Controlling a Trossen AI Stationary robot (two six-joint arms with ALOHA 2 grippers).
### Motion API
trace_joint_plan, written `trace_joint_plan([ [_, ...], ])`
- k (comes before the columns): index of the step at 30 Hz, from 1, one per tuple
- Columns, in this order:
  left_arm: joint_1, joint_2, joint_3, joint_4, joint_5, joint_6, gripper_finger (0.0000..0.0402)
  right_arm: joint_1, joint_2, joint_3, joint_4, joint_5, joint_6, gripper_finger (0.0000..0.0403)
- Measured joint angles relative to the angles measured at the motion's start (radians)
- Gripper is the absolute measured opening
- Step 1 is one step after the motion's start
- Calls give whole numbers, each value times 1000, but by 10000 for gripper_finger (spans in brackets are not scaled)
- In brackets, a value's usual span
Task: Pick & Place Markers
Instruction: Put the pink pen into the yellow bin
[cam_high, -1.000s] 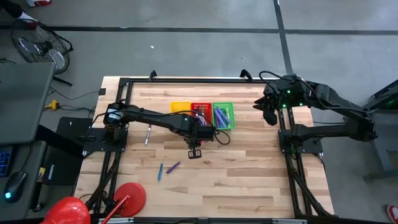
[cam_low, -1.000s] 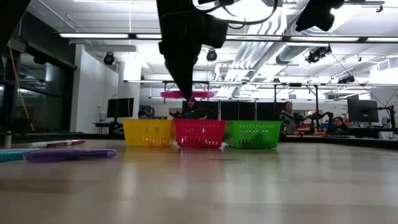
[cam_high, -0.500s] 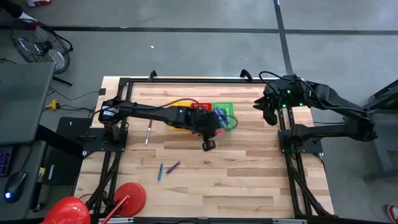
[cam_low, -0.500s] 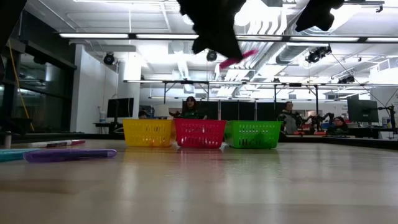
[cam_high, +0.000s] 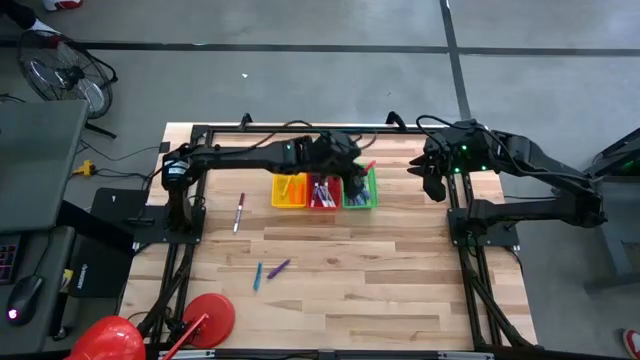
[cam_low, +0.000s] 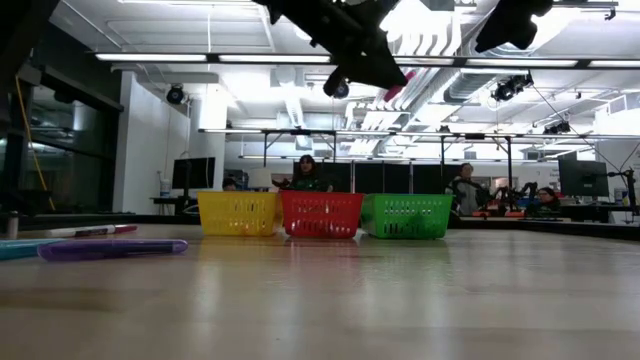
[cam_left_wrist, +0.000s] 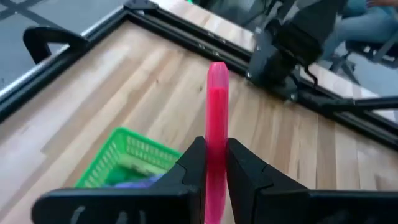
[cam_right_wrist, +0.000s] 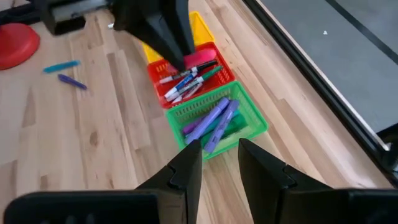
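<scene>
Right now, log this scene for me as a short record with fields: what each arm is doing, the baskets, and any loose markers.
left end effector: shut on pink marker, above the baskets
right end effector: empty, parked at the table's right edge
baskets: yellow basket, red basket, green basket, in a row
red basket contents: several markers
green basket contents: purple markers and others
loose markers: purple marker, blue marker, white marker on the table

Three baskets (cam_high: 322, 189) side by side at table's (cam_high: 380, 290) far middle, markers inside. Two loose markers (cam_high: 268, 272) nearer front; another (cam_high: 239, 212) left of baskets.
</scene>
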Motion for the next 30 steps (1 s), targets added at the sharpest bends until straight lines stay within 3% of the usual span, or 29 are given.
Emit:
trace_joint_plan([
  [12, 89, 0, -15, 275, 137, 34, 34, 0, 0, 0, -28, 88, -7, 94],
  [20, 134, 0, -226, 545, 153, -53, 30, 0, 0, 0, -28, 100, 35, 94],
  [30, 166, -166, -458, 545, 111, -86, 30, -3, 0, 0, -22, 156, 72, 94],
])
